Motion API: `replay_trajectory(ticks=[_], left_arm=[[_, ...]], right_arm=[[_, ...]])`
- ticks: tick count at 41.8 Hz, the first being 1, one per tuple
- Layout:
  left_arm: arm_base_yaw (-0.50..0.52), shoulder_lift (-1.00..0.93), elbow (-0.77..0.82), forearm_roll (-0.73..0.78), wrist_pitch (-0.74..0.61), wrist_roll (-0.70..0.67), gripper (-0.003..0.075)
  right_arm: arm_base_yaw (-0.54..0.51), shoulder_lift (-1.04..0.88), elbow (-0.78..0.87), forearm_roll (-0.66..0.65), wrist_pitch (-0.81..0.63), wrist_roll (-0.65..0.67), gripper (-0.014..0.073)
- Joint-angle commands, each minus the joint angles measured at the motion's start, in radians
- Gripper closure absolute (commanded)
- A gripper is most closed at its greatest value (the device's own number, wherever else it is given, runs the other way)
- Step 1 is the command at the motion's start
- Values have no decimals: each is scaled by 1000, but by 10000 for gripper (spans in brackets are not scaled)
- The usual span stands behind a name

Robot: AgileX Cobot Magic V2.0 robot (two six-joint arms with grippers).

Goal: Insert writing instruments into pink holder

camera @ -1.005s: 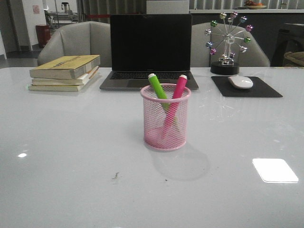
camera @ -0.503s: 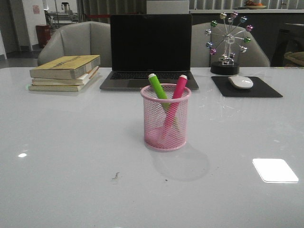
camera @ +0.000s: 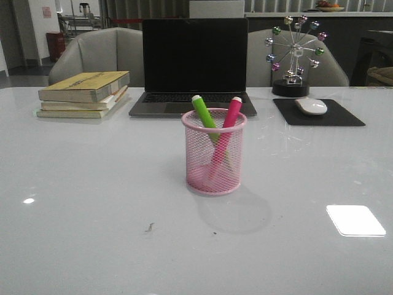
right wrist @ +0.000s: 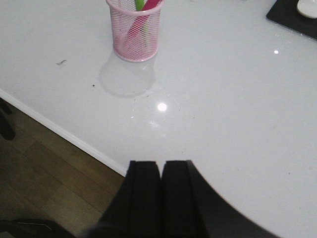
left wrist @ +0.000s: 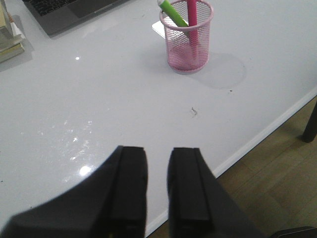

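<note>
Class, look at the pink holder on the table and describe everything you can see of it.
The pink holder is a round cup of pink wire mesh with a solid rolled rim and base. It stands upright on the glossy white table, in front of the laptop. Inside, a green marker and a pink marker lean crossed, tops above the rim. Neither gripper touches it.

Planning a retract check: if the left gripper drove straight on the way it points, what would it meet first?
Probably the bare white table: the left gripper looks angled down at it. The pink holder lies further along, slightly to one side; depth is unclear.
</note>
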Motion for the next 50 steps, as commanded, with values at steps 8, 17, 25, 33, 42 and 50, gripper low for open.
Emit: replay_trajectory(ticks=[8,17,25,33,42,50], left_arm=[[-7,6,-27,3,-69,-8,623],[-7,6,-27,3,-69,-8,624],[-7,6,-27,3,-71,-8,624],[87,-57,8,-10,-123,-8,624],[315,-225,210,-60,-400,-8,623],[498,-365,413,-112,-626,-8,623]], right_arm=[[-6,8,-29,-19,-63,0,538],[-6,8,-29,-19,-63,0,538],[-6,8,-29,-19,-63,0,538],[-6,8,-29,-19,-63,0,538],[-6,8,-29,-19,-63,0,538],[-6,8,-29,-19,-63,0,538]])
